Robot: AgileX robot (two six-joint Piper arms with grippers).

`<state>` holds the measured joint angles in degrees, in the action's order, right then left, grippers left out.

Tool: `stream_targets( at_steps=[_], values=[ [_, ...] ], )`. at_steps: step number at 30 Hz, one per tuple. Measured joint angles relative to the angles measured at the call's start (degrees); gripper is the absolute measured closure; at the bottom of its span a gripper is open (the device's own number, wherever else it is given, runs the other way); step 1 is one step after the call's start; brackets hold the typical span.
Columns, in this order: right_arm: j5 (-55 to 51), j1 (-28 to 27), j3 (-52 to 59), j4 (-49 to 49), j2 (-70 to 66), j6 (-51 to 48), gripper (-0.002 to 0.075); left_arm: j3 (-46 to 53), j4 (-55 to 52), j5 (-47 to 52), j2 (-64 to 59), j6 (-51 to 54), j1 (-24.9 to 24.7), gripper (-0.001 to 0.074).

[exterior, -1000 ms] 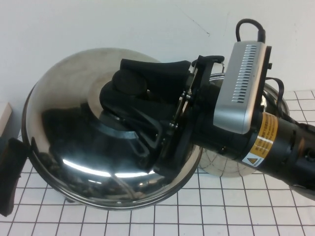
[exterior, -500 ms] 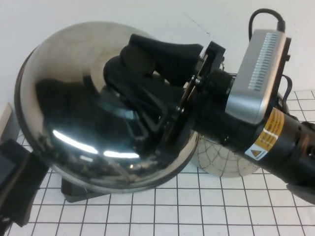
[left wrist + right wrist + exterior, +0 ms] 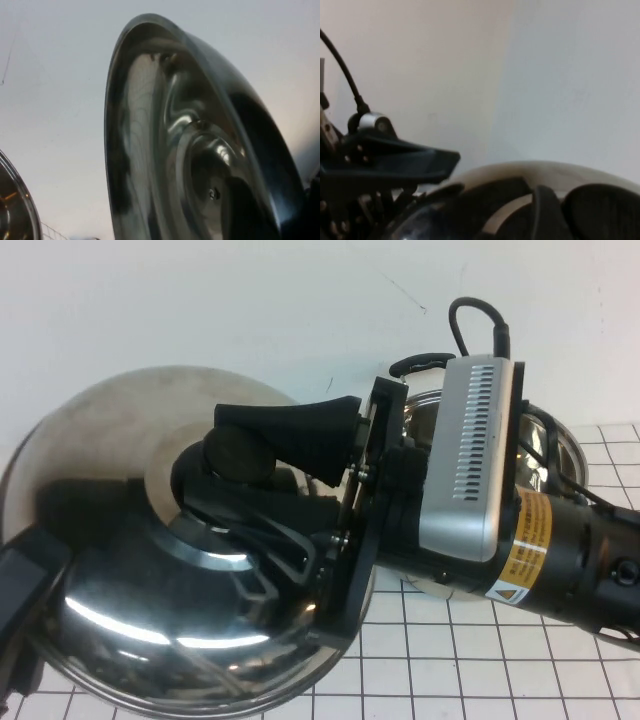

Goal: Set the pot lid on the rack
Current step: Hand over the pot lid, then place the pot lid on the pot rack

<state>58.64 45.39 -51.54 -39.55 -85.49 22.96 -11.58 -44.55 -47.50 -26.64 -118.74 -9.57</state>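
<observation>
The pot lid (image 3: 120,540), a large shiny steel dome, is held up off the table and tilted. My right gripper (image 3: 243,477) is shut on its black knob (image 3: 235,453), one finger above it and one below. In the right wrist view the knob (image 3: 605,210) and the lid's dome (image 3: 520,172) fill the lower edge. My left gripper (image 3: 22,605) is at the lid's left rim. The left wrist view shows the lid's hollow underside (image 3: 165,150) close up. The rack is hidden.
The deep steel pot (image 3: 548,448) stands behind my right arm at the back right, and its rim (image 3: 15,200) shows in the left wrist view. The table has a white cloth with a black grid (image 3: 470,670). A plain wall is behind.
My right gripper has carried the lid down and to the left, towards the camera. The black tray seen under the lid half a second ago is now covered by the lid.
</observation>
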Motion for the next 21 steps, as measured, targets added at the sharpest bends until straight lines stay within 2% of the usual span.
stream_targets(
  at_steps=[3,4,11,14,17,21],
  values=[
    [-0.70,0.00,0.00,-0.78,-0.10,1.24,0.0378,0.00,0.55,-1.67,0.00,1.36,0.00,0.0574],
    [-0.71,0.00,0.00,-0.78,-0.22,2.16,0.0378,0.00,0.68,-2.13,0.00,1.77,-0.09,0.0594],
    [0.00,0.00,0.00,-1.45,-0.22,4.30,0.0367,0.00,0.80,-3.08,0.11,2.29,-0.09,0.0604],
    [1.40,0.00,0.00,-1.12,-0.22,4.86,0.0233,0.00,-0.18,-2.54,0.11,2.80,-0.09,0.0690],
    [3.55,0.00,0.00,1.71,0.02,1.12,0.0094,-1.70,-3.39,1.17,-0.16,3.06,-0.09,0.0709],
    [4.97,-0.97,0.00,5.05,1.85,-2.19,0.0050,-9.15,-12.20,4.79,-0.73,1.53,-0.09,0.0715]
  ],
)
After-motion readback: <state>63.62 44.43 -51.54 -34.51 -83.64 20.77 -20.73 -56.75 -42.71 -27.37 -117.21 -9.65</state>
